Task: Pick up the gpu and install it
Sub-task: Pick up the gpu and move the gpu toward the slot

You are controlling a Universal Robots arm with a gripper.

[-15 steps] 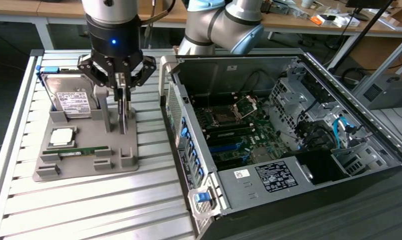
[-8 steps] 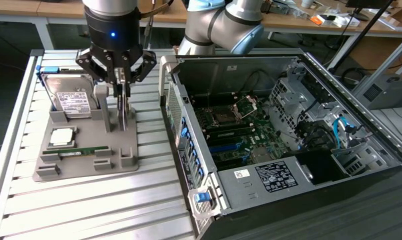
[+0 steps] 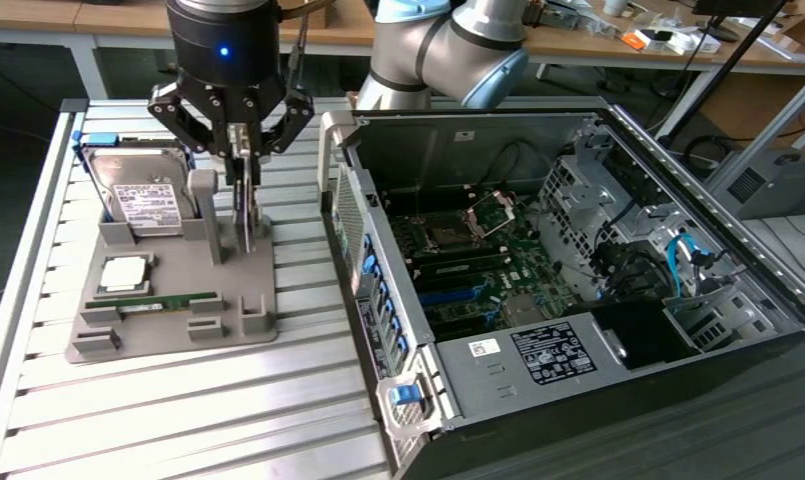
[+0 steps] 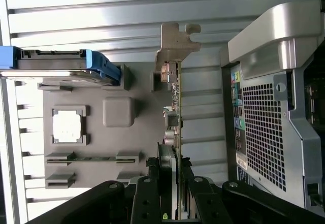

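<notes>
gpu [image 4: 177,107] in grip of end effector [image 4: 170,164]

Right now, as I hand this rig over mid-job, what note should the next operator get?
Gripper: closed on the upper edge of the gpu.
The gpu: held upright above the grey holder tray, beside the open computer case; already lifted out.
Done: the card is gripped.
Left: the whole install; nothing is seated on the motherboard yet.
</notes>
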